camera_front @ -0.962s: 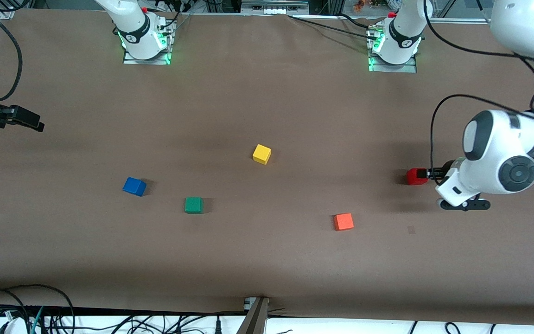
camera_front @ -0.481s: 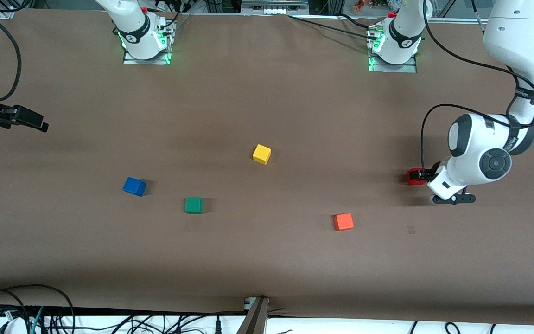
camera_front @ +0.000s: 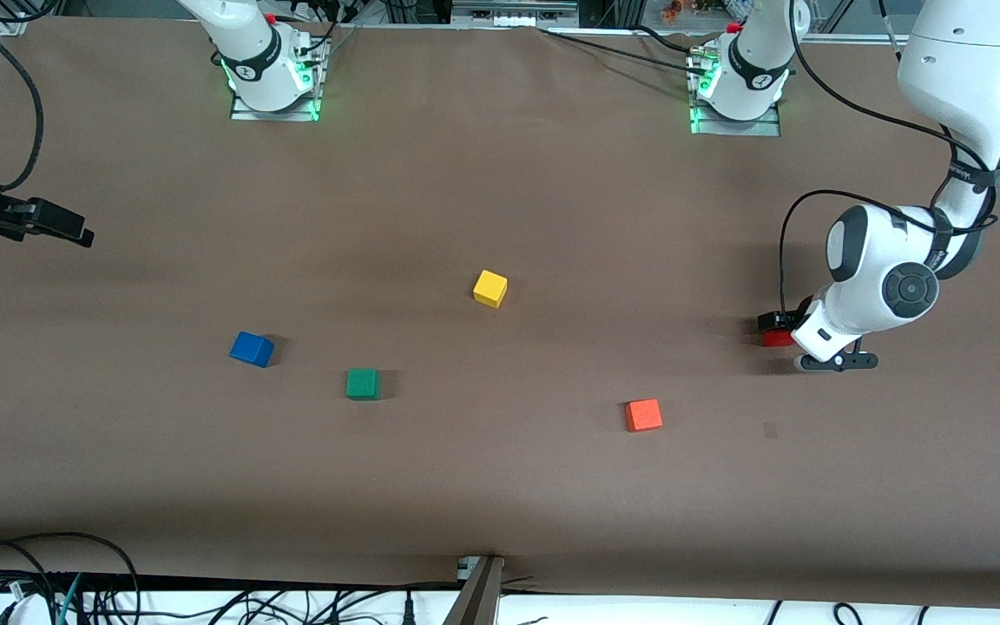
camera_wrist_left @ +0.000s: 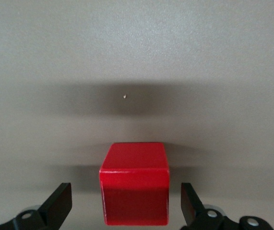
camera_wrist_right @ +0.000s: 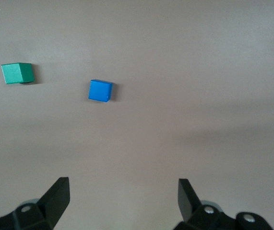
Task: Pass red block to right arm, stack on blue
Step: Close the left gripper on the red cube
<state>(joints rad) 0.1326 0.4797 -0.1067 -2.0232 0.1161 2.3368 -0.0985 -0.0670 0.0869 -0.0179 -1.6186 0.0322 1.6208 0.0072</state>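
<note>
My left gripper point(camera_wrist_left: 127, 208) is down at the table point(camera_front: 500, 486) near the left arm's end, fingers spread wide with the red block point(camera_wrist_left: 134, 189) sitting between them; neither finger touches it, with a clear gap on each side. In the front view the red block point(camera_front: 776, 337) rests on the table, mostly hidden under my wrist.

It looks like a small, hard, solid cube with flat, slightly glossy faces, so I judge it light and stiff, with nothing to crush. The smooth paint may be a little slippery, so I want my fingers square on two opposite side faces, about mid-height, not on an edge or corner. Since I must hand it over, I should probably leave part of the block free for the other gripper to take.

My right gripper point(camera_wrist_right: 122, 203) hangs open above the table at the right arm's end, waiting, with the blue block point(camera_wrist_right: 100, 90) and the green block point(camera_wrist_right: 17, 73) in its view. The blue block point(camera_front: 251, 349) lies well apart from the red one, with the green block point(camera_front: 362, 383) beside it.
</note>
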